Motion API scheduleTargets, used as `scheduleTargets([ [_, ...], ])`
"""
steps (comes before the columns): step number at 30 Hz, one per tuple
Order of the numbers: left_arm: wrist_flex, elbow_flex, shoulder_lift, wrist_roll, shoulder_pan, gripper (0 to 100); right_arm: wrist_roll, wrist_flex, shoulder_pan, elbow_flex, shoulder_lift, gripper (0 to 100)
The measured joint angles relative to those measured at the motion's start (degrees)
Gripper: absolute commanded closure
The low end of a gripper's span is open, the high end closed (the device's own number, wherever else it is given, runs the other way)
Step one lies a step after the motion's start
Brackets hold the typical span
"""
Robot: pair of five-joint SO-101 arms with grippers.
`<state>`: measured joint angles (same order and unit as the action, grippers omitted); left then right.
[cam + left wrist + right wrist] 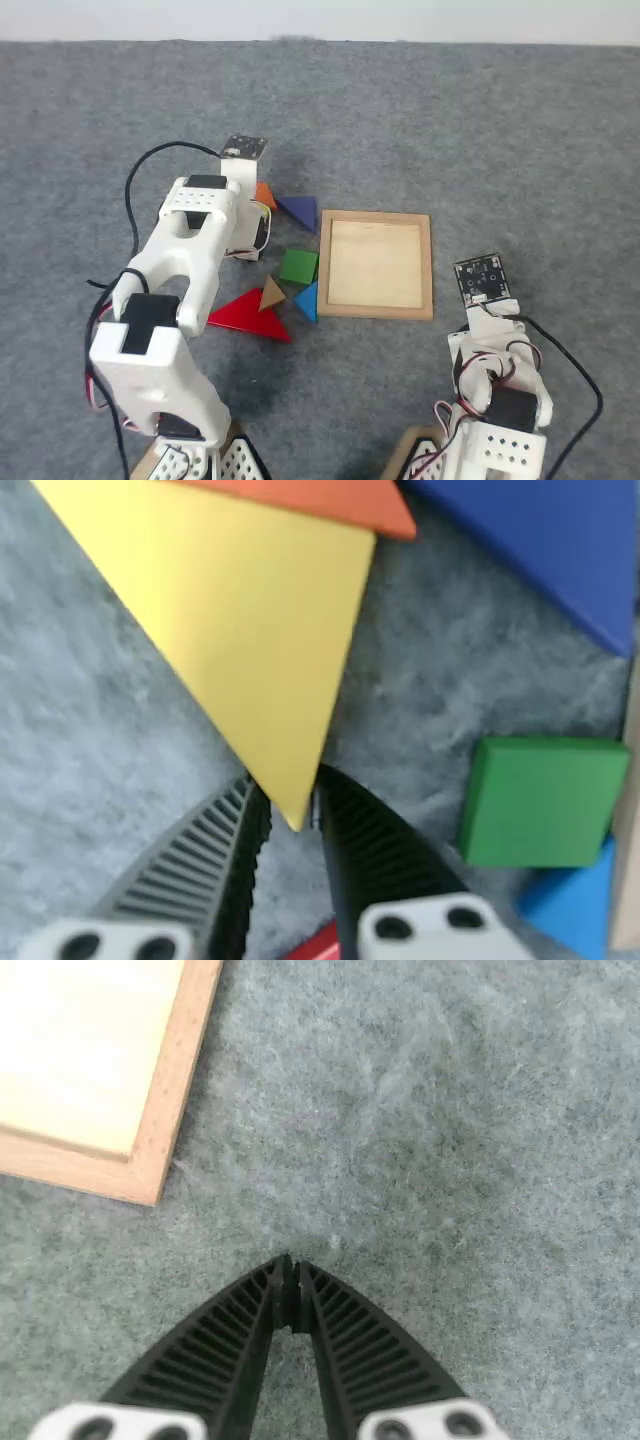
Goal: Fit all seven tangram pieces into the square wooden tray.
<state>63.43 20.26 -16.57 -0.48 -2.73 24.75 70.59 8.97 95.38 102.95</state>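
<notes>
Tray (376,313) lies flat on the grey worktop (500,150). The light-blue triangle (250,315) and green square (540,800) lie just beside it. The left end effector (290,805) grasps a corner of the yellow triangle (250,630). The right end effector (290,1280) is clenched on nothing, over the worktop near a tray corner.

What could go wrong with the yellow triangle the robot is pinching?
The left hand pinches the yellow triangle only by its tip, so it might slip out or swing when lifted. The orange piece lies right against it and might get dragged along.
</notes>
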Motion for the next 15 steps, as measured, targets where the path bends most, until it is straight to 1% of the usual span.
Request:
scheduleTargets([
  [3, 0.1, -1.0, 0.0, -1.8, -0.1, 98, 0.0, 0.0, 0.0, 0.0, 0.0, 99.0],
  [6, 3.4, -2.0, 1.2, -3.9, -0.3, 98, 0.0, 0.0, 0.0, 0.0, 0.0, 99.0],
  [10, 7.3, -2.1, 9.5, -4.9, -0.3, 98, 0.0, 0.0, 0.0, 0.0, 0.0, 99.0],
  [13, 6.9, -2.1, 14.9, -4.9, -0.3, 97, 0.0, 0.0, 0.0, 0.0, 0.0, 99.0],
  [15, 5.2, -2.2, 15.8, -4.9, -0.3, 96, 0.0, 0.0, 0.0, 0.0, 0.0, 99.0],
])
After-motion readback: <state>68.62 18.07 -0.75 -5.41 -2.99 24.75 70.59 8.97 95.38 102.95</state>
